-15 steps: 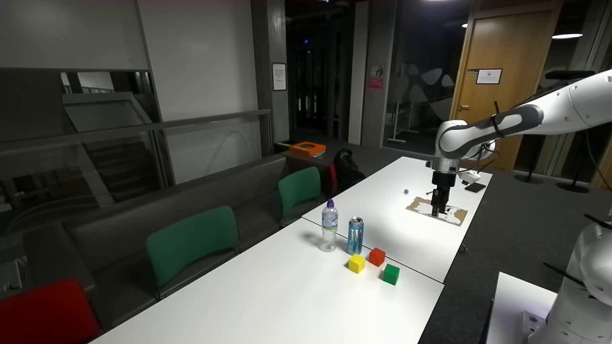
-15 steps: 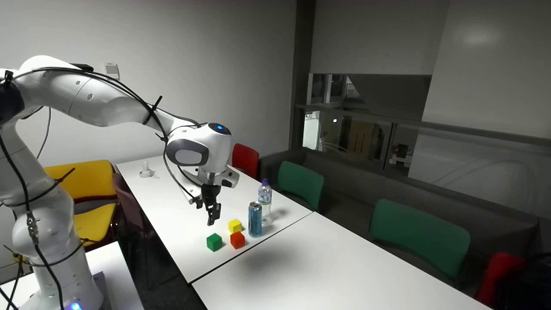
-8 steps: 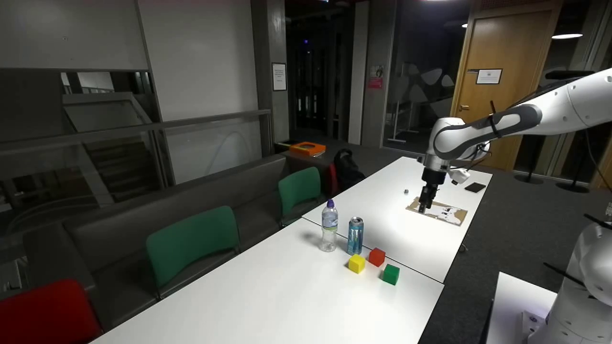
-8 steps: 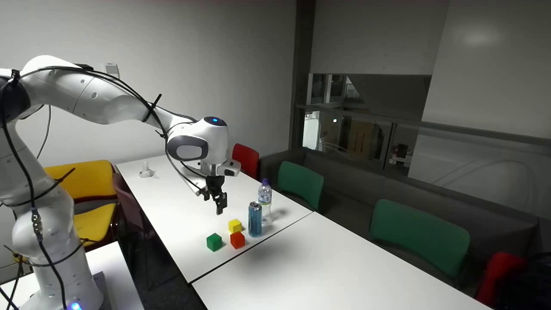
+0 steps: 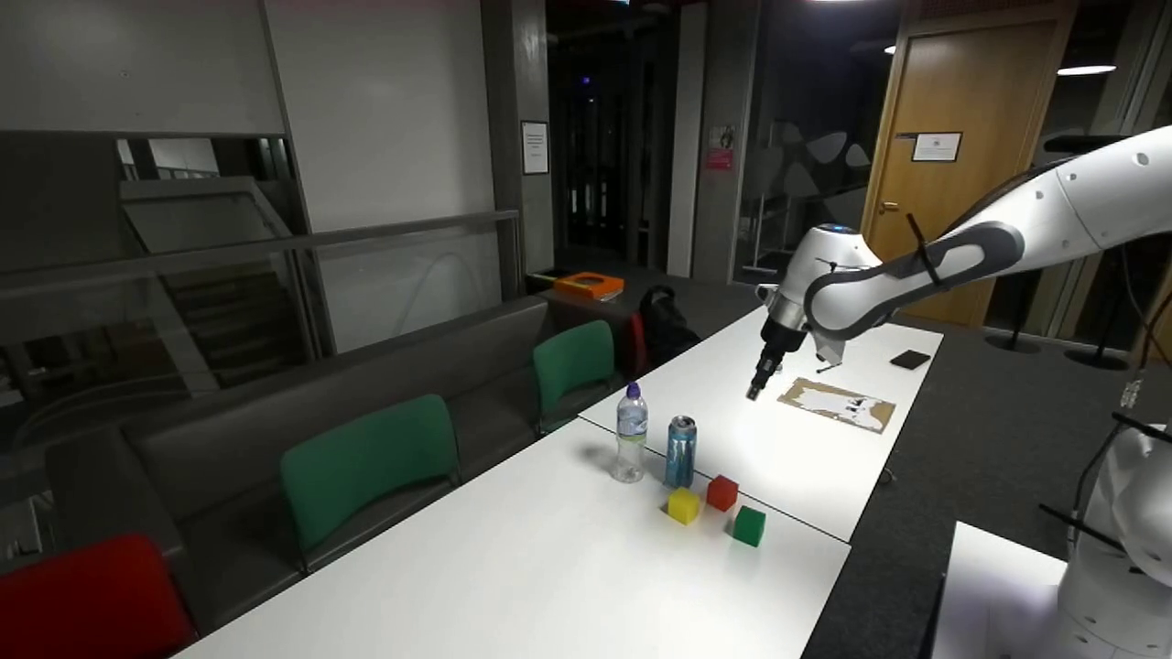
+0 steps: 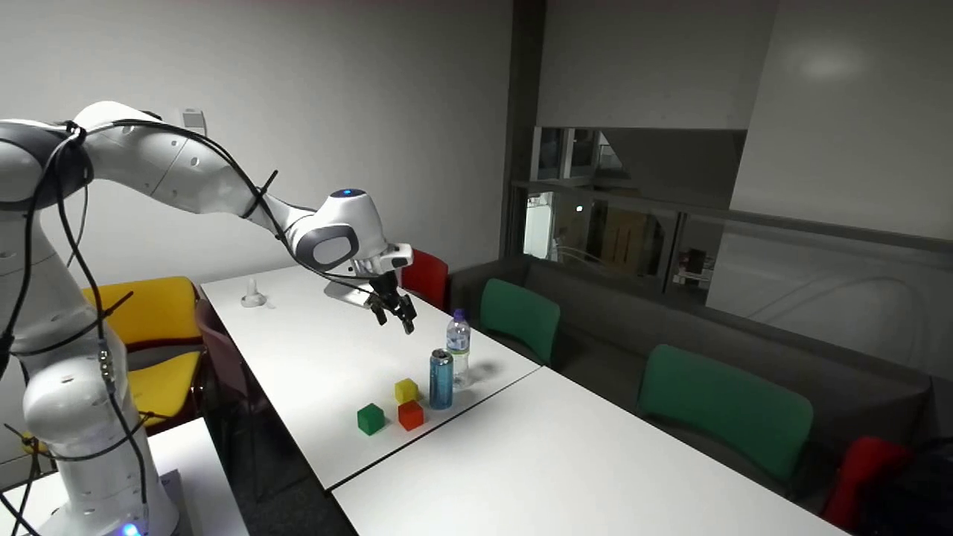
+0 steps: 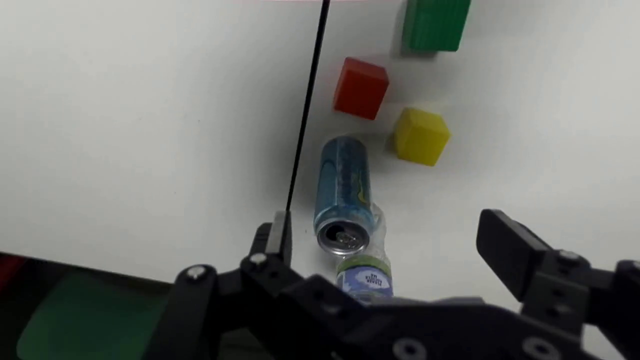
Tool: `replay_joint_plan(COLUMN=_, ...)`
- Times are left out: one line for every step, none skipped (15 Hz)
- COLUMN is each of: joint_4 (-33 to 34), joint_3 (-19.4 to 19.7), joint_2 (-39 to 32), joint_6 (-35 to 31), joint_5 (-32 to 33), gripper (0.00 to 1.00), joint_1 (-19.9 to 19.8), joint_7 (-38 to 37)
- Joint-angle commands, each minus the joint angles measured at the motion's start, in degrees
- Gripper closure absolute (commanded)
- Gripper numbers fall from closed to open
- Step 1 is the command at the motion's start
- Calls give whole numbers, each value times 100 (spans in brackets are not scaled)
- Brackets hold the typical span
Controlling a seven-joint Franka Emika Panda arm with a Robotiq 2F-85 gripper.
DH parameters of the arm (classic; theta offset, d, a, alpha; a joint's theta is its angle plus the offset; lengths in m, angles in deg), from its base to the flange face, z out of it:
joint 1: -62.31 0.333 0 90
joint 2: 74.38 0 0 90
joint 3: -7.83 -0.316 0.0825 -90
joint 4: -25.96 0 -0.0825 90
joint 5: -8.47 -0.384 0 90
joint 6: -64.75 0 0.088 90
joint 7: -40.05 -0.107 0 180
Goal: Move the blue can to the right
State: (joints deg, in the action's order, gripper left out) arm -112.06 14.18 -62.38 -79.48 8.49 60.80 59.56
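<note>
Blue can (image 7: 342, 180) stands upright on the table (image 7: 150, 150) near the red block (image 7: 361, 90), partly hiding the bottle (image 7: 367, 281) in the wrist view; the end effector (image 7: 387, 220), fingers (image 7: 507, 252) apart, covers the bottle's top; the green block (image 7: 436, 25) is cut off; what can and bottle hold is unclear

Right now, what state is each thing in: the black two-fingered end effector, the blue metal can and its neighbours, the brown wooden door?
Black two-fingered end effector: open, holding nothing.
Blue metal can: upright, unheld; top looks opened in the wrist view.
Clear plastic bottle with purple cap: upright, cap on; fill level unclear.
Small red cube: unstacked, ungripped.
Small yellow cube: unstacked, ungripped.
Small green cube: unstacked, ungripped.
Brown wooden door: looks shut.
</note>
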Motion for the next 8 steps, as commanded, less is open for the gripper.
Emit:
replay_joint_plan(joint_4=401, joint_3=-243, joint_2=-509, joint_6=-124, joint_5=1048, gripper=0, joint_1=-189, joint_7=-580)
replay_joint_plan(joint_4=560, joint_3=-212, joint_2=-630, joint_6=160, joint_5=1057, gripper=0, joint_1=-124, joint_7=-507)
replay_joint_plan(joint_4=687, joint_3=-179, joint_2=-737, joint_6=345, joint_5=974, gripper=0, joint_1=-71, joint_7=-356)
replay_joint_plan(joint_4=837, joint_3=-151, joint_2=-848, joint_6=595, joint_5=801, gripper=0, joint_1=-32, joint_7=-159)
replay_joint_plan(joint_4=982, joint_3=-133, joint_2=-932, joint_6=850, joint_5=630, gripper=0, joint_1=-15, joint_7=38)
replay_joint_plan(joint_4=558, joint_3=-184, joint_2=-683, joint_6=454, joint_5=801, gripper=0, joint_1=-50, joint_7=-301)
replay_joint_plan(joint_4=631, joint_3=-186, joint_2=-750, joint_6=517, joint_5=786, gripper=0, joint_1=-52, joint_7=-278)
replay_joint_plan(joint_4=628, joint_3=-188, joint_2=-769, joint_6=515, joint_5=788, gripper=0, joint_1=-53, joint_7=-288)
